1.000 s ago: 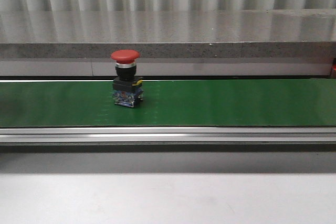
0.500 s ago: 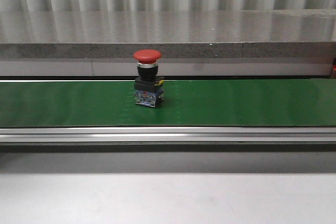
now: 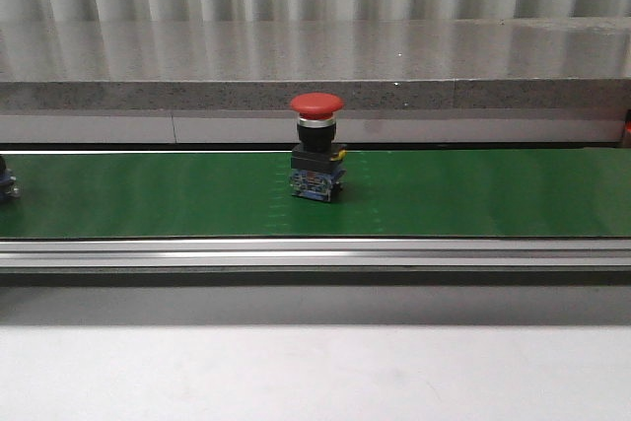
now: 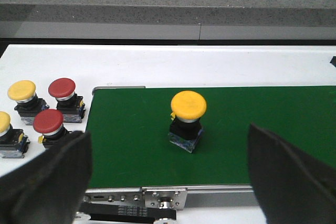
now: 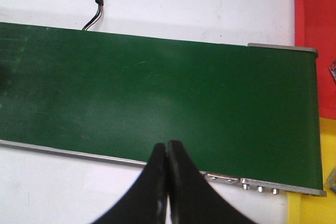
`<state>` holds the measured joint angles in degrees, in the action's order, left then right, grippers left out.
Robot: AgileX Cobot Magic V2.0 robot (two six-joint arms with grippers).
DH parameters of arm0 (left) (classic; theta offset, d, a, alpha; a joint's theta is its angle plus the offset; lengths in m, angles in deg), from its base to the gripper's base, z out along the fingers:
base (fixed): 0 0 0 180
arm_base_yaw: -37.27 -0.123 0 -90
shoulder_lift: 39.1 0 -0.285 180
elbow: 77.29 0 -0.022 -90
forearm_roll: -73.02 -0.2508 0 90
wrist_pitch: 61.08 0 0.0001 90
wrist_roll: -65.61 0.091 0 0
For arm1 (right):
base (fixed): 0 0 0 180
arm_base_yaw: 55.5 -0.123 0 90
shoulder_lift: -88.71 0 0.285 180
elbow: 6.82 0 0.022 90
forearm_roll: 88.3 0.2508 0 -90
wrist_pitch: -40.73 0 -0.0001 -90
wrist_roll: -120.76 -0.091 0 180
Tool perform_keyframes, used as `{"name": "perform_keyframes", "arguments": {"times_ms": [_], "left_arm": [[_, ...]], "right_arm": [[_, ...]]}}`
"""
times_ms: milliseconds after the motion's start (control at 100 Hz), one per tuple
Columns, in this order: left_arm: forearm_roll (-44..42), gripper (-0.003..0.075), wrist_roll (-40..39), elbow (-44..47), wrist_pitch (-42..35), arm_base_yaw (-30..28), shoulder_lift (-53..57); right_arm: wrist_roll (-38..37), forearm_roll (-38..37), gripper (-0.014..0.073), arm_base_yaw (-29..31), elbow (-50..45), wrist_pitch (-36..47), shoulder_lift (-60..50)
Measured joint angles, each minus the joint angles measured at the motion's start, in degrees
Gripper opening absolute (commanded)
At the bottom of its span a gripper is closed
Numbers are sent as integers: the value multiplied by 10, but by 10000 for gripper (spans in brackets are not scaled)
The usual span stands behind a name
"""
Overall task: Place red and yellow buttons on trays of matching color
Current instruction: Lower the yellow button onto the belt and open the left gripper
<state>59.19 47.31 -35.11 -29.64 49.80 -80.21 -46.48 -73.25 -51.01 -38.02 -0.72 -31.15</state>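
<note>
A red button was seen standing upright on the green conveyor belt, its mushroom cap on top and its long axis vertical. Compared with the two earlier front views, it had been carried steadily along the belt toward the robot's right, and it now stood near the middle of that view. A second object had just appeared at the far left edge of the belt in the front view; it was judged to be the yellow button shown in the left wrist view, also upright, cap uppermost, near the belt's loading end. Four more buttons, two red and two yellow, were seen waiting on the white counter just beside that end.

The left gripper was held wide open above the yellow button, gripping nothing. The right gripper was fully closed and empty, over the belt's near rail. A red tray and a yellow tray were seen just past the belt's far end. Buttons already lay in both trays; the red one on the belt was judged to be due next.
</note>
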Motion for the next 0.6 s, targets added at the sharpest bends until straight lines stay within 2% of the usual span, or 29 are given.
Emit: {"name": "perform_keyframes", "arguments": {"times_ms": [160, 230, 600], "left_arm": [[-5, 88, 0, 30, 3, 0, 59], [-11, -20, 0, 35, 3, 0, 70], [-22, -20, 0, 37, 4, 0, 74]], "right_arm": [[0, 0, -67, 0, 0, 0, 0], [0, 0, -67, 0, 0, 0, 0], [0, 0, -67, 0, 0, 2, 0]]}}
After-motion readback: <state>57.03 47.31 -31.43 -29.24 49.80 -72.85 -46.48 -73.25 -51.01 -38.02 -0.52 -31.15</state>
